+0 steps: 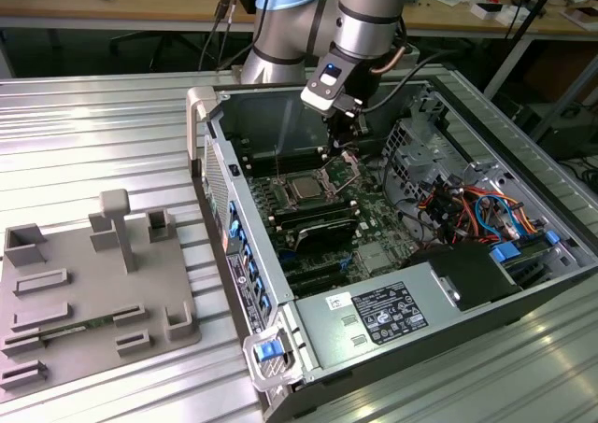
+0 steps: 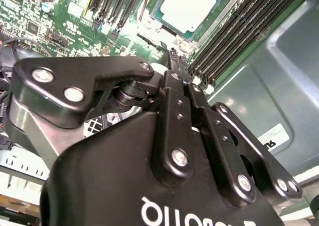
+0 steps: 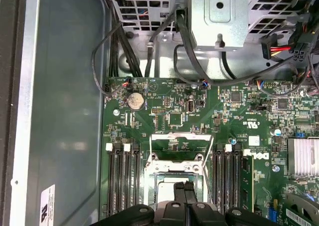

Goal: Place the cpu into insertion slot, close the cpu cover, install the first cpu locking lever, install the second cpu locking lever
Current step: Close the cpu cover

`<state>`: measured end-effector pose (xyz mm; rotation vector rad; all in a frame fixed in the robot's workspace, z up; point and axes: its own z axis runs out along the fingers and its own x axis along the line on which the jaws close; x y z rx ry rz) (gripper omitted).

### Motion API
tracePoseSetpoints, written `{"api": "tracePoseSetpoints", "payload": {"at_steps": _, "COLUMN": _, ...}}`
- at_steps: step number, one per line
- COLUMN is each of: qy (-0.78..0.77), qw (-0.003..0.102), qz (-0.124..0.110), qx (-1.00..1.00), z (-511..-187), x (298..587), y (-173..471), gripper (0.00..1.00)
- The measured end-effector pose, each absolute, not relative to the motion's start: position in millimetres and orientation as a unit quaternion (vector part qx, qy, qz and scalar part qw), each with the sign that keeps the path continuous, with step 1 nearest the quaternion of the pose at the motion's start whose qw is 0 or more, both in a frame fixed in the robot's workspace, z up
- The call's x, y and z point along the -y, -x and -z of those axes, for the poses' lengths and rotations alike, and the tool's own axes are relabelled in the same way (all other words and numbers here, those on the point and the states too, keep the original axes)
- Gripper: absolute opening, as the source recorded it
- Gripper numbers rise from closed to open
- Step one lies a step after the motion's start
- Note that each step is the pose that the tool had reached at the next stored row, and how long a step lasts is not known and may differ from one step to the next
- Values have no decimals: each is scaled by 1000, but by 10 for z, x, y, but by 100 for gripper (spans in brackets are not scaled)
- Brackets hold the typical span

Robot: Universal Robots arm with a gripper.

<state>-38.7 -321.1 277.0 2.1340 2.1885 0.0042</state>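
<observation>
Black two-finger gripper [image 3: 185, 186] has its fingers pressed together, no gap between them in both wrist views, nothing pinched between the pads. Its tips [image 2: 175, 61] hang just over the near edge of the socket area; can't tell whether they touch anything. In the exterior view the gripper [image 1: 338, 148] sits low inside the open grey metal computer case [image 1: 308, 334], right beside the raised cover. The cpu, a small flat square chip with a silvery-grey top [image 1: 306, 188], lies flat in the insertion slot, a square socket with a silver metal rim [image 1: 289, 182] on the green circuit board [image 3: 234, 116]. From the second wrist view the chip [image 2: 192, 5] looks seated square in the slot. From the first wrist view it [image 3: 168, 184] is partly hidden behind the fingers, with the slot rim [image 3: 155, 174] visible round it. The cpu cover, a thin silver metal frame with a cut-out centre [image 3: 179, 136], is swung up on its hinge and not down over the chip; in the exterior view it [image 1: 344, 168] stands tilted just beyond the slot. Long black memory slots [image 3: 122, 181] flank the socket on both sides. A grey moulded fixture tray [image 1: 93, 292] sits on the ribbed aluminium table [image 1: 93, 133], at the exterior view's left, well apart from the case.
</observation>
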Motion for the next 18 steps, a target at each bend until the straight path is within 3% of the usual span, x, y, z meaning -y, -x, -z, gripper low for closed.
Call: {"api": "tracePoseSetpoints", "payload": {"at_steps": 18, "qy": -697, "qw": 40, "qz": 1, "qx": -716, "z": -2832, "x": 3211, "y": 51, "gripper": 11}}
